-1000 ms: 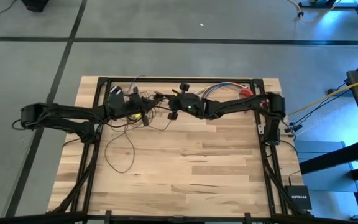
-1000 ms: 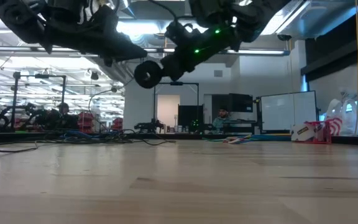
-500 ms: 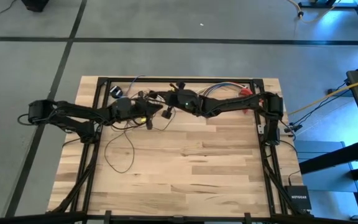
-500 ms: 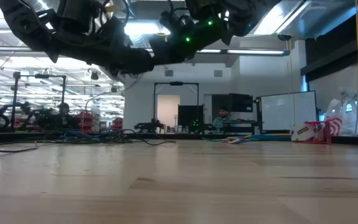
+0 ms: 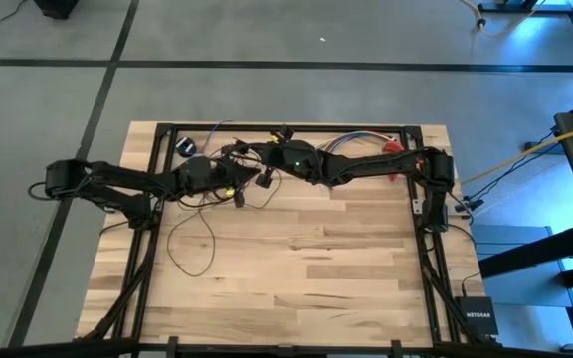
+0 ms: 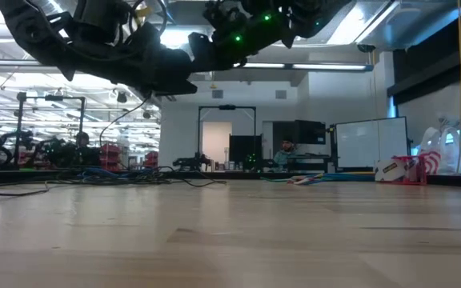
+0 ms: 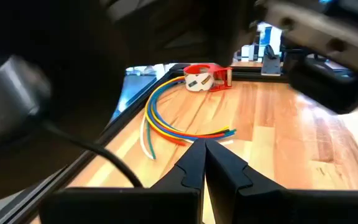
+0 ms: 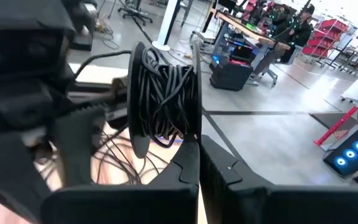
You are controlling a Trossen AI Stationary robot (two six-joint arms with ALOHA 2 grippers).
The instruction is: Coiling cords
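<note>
Cords (image 5: pixel 192 234): thin dark wire, partly wound in a thick bundle (image 8: pixel 165 99) that sits directly ahead of the right gripper (image 8: pixel 199 149); a loose loop trails over the wooden table (image 5: pixel 316 268), toward its near edge from the left gripper (image 5: pixel 239 191).
Left gripper: raised over the table's far half, fingers (image 7: pixel 191 163) pressed together, nothing visible between them.
Right gripper (image 5: pixel 264 171): close beside the left one, fingers shut, bundle at their tips; whether they pinch a strand cannot be told.
Multicoloured wires (image 7: pixel 173 121): on the table beyond the left gripper.
Red tape dispenser (image 7: pixel 205 77): farther past them.
</note>
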